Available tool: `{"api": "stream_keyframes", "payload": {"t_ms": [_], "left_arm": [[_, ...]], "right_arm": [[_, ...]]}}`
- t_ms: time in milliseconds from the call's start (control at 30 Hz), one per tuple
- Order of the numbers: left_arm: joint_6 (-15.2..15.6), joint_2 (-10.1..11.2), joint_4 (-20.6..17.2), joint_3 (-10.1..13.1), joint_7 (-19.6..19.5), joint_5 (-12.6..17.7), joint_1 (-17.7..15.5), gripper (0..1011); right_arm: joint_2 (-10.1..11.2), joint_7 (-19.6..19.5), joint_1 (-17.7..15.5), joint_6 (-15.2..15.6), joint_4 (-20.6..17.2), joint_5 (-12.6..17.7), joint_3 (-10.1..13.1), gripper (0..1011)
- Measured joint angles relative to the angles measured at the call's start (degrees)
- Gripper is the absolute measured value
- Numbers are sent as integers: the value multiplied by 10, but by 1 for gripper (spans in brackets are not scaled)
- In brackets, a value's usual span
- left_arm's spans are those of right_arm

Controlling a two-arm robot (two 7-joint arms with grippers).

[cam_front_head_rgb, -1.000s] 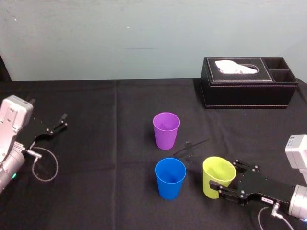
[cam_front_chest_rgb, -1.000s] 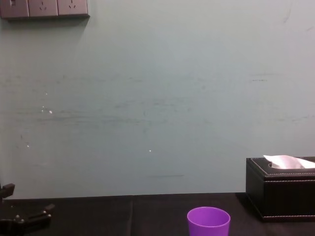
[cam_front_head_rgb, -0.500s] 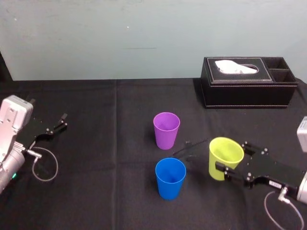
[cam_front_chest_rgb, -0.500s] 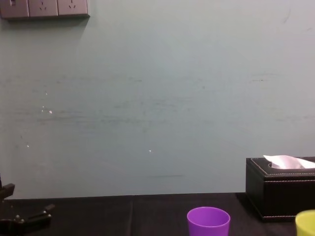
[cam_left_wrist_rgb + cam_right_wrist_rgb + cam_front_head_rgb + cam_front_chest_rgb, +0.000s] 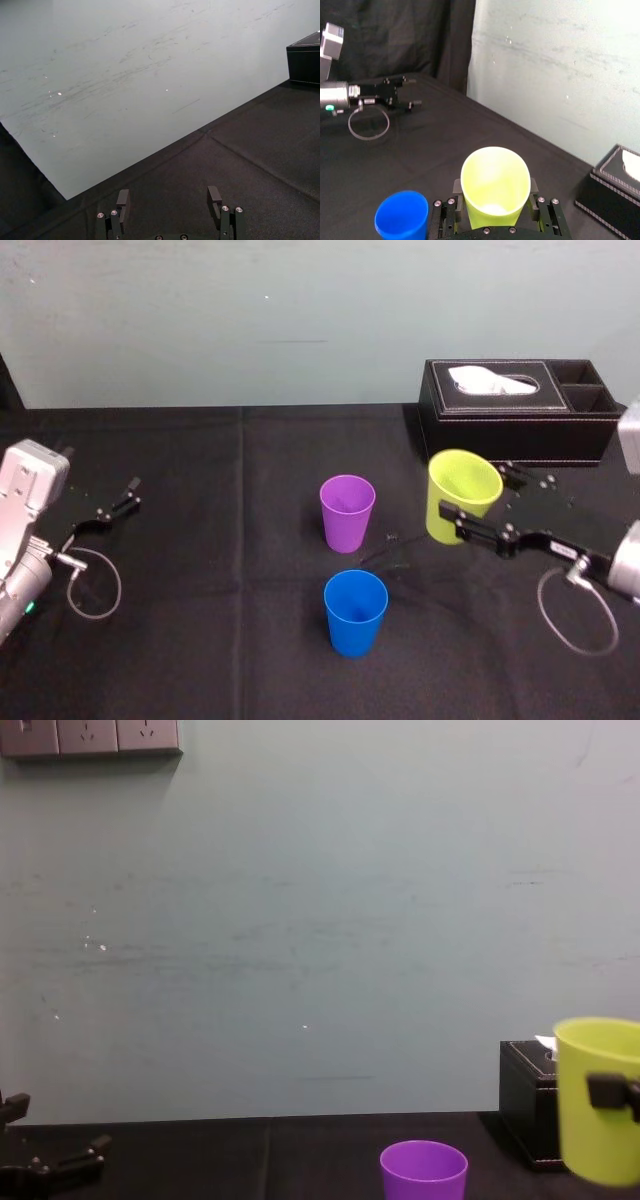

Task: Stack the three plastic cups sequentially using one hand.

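Black tablecloth point(image 5: 250, 570), right gripper point(image 5: 472, 492) holding yellow-green cup point(image 5: 458, 505) aloft

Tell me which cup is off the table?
The yellow-green cup: the right gripper holds it aloft, while the purple cup and blue cup stand on the table.

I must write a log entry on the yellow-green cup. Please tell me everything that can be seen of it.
The yellow-green cup is a smooth, tapered tumbler, plastic by its look, mouth up and empty. The right gripper holds it nearly upright above the black table, one finger on each side below the rim. It is right of the purple cup, in front of the tissue box.
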Motion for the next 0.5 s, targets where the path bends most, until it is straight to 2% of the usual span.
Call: {"api": "stream_keyframes", "payload": {"t_ms": [267,500], "left_arm": [[0,0,0,0,0,0,0,1010],[0,0,0,0,0,0,0,1010]], "right_arm": [[-28,-9,51,29,7,-5,-32,735],[-57,-30,91,38,21,-43,-72,734]]}}
